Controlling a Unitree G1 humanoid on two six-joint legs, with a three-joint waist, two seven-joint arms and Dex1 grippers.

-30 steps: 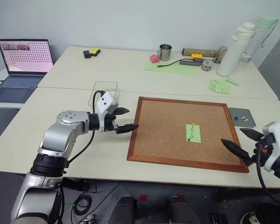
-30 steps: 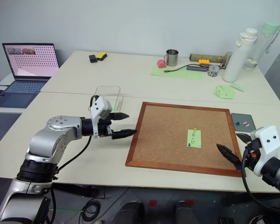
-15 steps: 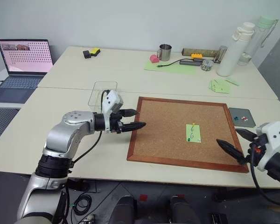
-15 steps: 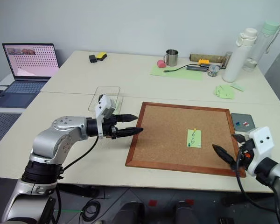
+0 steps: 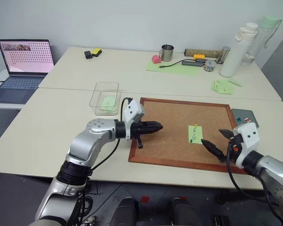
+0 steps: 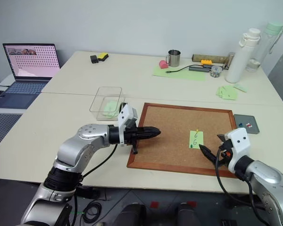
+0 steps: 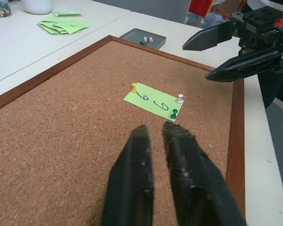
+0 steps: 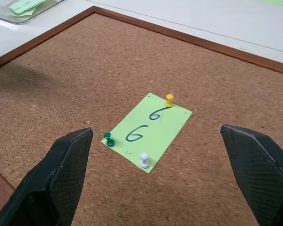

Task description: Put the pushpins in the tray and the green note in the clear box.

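Cork still holds the note: nothing moved yet

Green note [image 8: 149, 128], marked "6 6", lies flat on the corkboard [image 5: 170, 122], fixed by a yellow pushpin [image 8: 169, 99] at one end and a dark green pushpin [image 8: 108, 139] at the other, with a white pin [image 8: 144, 159] beside the green one. None of the pins is out, so by my reading the task has not properly begun.

Both targets wait. The grey tray [image 5: 245, 116] sits on the counter [image 5: 61, 117] just off the board's right edge, with a few red, blue and white pins in it. The clear box [image 5: 105, 98] stands off the board's upper left corner with pale green slips inside.

The left end effector [image 5: 156, 125] is pinched together and carries nothing, reaching over the board's left part. The right end effector [image 5: 217, 141] is spread wide and empty near the note, with the note framed between its fingers in the wrist view.

Left to do: pull all three pushpins, drop them in the tray, then move the note to the box.
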